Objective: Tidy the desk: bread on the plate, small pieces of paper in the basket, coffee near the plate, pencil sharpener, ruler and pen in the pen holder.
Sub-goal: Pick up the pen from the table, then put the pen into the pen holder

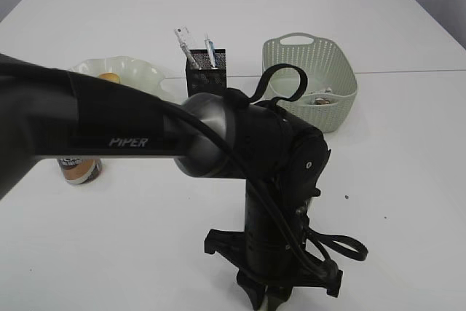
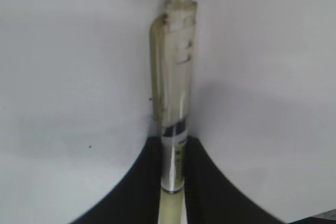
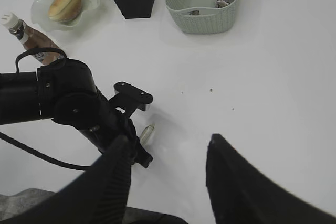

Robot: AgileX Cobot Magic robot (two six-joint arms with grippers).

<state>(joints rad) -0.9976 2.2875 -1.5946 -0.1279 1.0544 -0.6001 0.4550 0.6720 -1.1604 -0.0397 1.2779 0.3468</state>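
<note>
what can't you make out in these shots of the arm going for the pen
- Left gripper: fingertips cut off by the exterior view's bottom edge; the grip is out of frame too.
- Translucent pale pen: blurred in the left wrist view; only its tip shows in the right wrist view.
- Brown coffee bottle: mostly behind the black arm.
- Scraps in the pale green woven basket: too small.

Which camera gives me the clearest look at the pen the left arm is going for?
The left wrist view: the pen fills the frame, lying on the white table between the left end effector's dark fingers. The right wrist view shows only its tip poking out beside the arm. In the exterior view, the bottom edge cuts it off.
</note>
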